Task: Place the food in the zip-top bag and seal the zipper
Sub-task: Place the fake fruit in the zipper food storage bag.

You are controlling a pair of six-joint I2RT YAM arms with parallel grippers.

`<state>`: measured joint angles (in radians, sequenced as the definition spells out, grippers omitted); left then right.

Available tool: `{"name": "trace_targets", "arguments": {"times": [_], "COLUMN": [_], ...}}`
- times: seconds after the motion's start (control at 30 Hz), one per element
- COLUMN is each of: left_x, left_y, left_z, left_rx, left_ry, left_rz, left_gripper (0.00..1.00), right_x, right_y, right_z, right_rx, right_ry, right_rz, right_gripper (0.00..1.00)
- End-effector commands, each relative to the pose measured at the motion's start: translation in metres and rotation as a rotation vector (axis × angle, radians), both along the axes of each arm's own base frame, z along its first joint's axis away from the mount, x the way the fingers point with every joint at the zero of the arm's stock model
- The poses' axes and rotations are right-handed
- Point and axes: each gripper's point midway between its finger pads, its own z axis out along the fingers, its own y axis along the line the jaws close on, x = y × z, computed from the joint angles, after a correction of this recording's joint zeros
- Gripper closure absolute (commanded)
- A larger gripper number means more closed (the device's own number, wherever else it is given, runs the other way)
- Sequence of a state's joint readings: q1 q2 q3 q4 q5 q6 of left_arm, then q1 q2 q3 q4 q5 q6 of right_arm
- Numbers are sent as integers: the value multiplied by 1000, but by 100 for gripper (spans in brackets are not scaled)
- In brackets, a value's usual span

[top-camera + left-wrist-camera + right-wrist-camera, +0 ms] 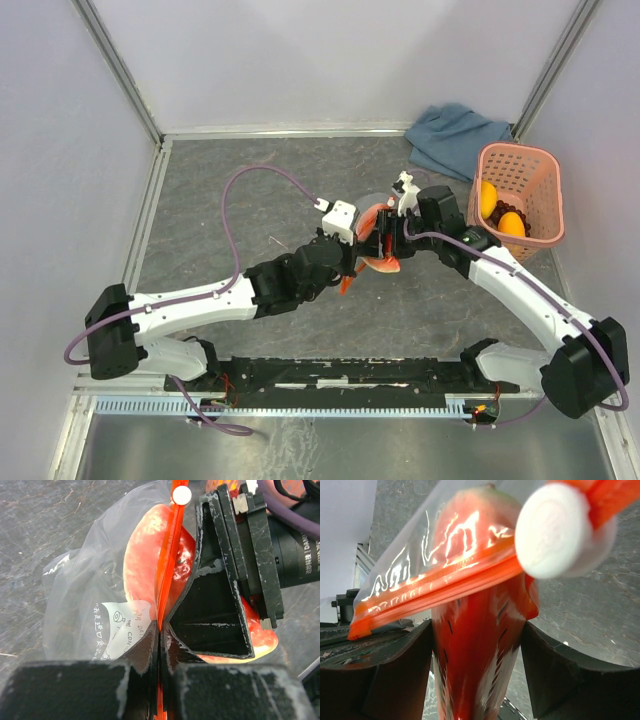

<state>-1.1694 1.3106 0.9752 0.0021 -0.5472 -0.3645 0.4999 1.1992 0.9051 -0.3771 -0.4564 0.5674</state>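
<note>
The red watermelon wedge [475, 680] sits between the fingers of my right gripper [476, 630], which is shut on it. Its upper part shows through the clear zip-top bag [80, 585]. The red-orange zipper [435, 592] runs across the wedge, and its white end piece [560, 530] is close to the camera. My left gripper [161, 630] is shut on the zipper [167, 565], pinching it thin between its fingertips. From above, both grippers meet at the wedge [380, 262] mid-table. An orange fruit [487, 197], a yellow-orange one [512, 222] and dark grapes [540, 240] lie in the basket.
A pink lattice basket [520, 160] stands at the right, beside the wall. A blue-grey cloth [455, 135] is bunched in the far right corner. Metal rails edge the grey table on the left and far sides. A purple cable loops over the table left of centre.
</note>
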Motion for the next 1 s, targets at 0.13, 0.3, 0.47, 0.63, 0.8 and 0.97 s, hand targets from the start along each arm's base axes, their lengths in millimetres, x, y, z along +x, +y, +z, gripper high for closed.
{"name": "trace_targets", "arguments": {"times": [0.13,0.3,0.47,0.63,0.8,0.97], "left_x": [11,-8,-22,-21,-11,2], "left_y": [-11,-31,-38,-31,-20,-13], "left_z": [44,44,29,25,20,15], "left_rx": [-232,-269,-379,-448,-449,-496], "left_ry": [-14,13,121,184,196,241], "left_rz": [71,-80,-109,-52,28,66], "left_gripper": [97,97,97,97,97,97], "right_x": [-10,9,31,42,37,31], "right_y": [-6,-17,-29,-57,-56,-33], "right_z": [47,24,12,-2,0,11], "right_rx": [-20,-86,-118,-282,-287,-175], "right_ry": [-110,-80,-98,-121,-134,-121], "right_rz": [72,-63,-215,-294,-257,-179], "right_gripper": [48,46,45,45,46,43]}}
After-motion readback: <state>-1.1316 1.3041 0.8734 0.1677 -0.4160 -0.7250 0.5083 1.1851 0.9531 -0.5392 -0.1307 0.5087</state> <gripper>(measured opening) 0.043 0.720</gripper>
